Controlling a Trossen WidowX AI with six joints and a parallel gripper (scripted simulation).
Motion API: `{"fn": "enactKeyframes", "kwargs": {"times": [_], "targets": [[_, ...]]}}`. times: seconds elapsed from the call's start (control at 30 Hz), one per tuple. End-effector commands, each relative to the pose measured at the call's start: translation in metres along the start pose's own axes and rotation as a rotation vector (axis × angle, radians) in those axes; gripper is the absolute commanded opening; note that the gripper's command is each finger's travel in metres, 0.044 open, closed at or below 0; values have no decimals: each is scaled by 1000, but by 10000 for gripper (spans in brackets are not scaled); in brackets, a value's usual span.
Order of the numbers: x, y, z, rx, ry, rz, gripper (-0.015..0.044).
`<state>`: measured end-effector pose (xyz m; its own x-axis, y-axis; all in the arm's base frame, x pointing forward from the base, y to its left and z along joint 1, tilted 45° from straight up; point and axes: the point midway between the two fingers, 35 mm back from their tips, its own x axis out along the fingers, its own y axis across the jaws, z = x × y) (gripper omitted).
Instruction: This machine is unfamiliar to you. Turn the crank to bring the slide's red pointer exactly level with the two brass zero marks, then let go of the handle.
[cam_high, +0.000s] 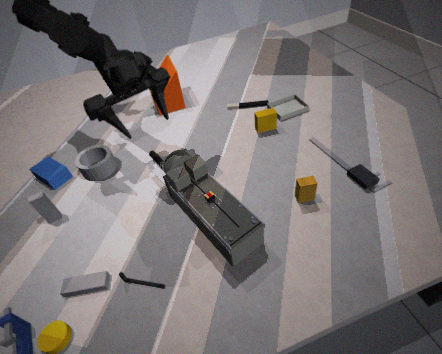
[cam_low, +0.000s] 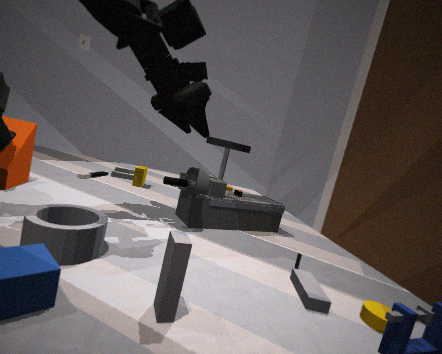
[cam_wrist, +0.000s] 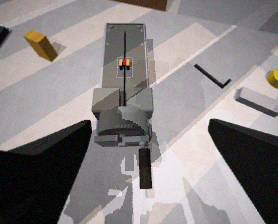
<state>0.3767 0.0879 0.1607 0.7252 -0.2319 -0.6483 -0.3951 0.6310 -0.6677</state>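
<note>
A grey machine (cam_high: 248, 243) (cam_low: 240, 215) (cam_wrist: 112, 50) stands on the table with a slotted top. Its red pointer (cam_high: 209, 195) (cam_wrist: 124, 62) sits between the two small brass marks (cam_wrist: 129, 63) and looks about level with them in the wrist view. The crank's black handle (cam_high: 156, 157) (cam_low: 175, 181) (cam_wrist: 145, 168) sticks out from the round end of the machine. My gripper (cam_high: 149, 127) (cam_low: 198, 133) (cam_wrist: 150, 124) is wide open and empty. It hangs above and back from the handle, touching nothing. The small pointer is hard to judge in the exterior view.
A grey ring (cam_high: 100, 171) (cam_low: 70, 245), a blue block (cam_high: 51, 172) (cam_low: 25, 280) and an upright grey block (cam_low: 172, 280) stand on the handle side. An orange block (cam_high: 172, 90) is behind the gripper. Two yellow blocks (cam_high: 265, 121) (cam_high: 306, 190) stand beyond the machine.
</note>
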Motion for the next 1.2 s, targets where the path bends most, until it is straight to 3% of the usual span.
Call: {"fn": "enactKeyframes", "kwargs": {"times": [0.0,0.73,1.17], "targets": [[9,1,11,28,14,-20,440],[86,33,88,244,37,-184,440],[129,33,47,245,36,-187,440]]}}
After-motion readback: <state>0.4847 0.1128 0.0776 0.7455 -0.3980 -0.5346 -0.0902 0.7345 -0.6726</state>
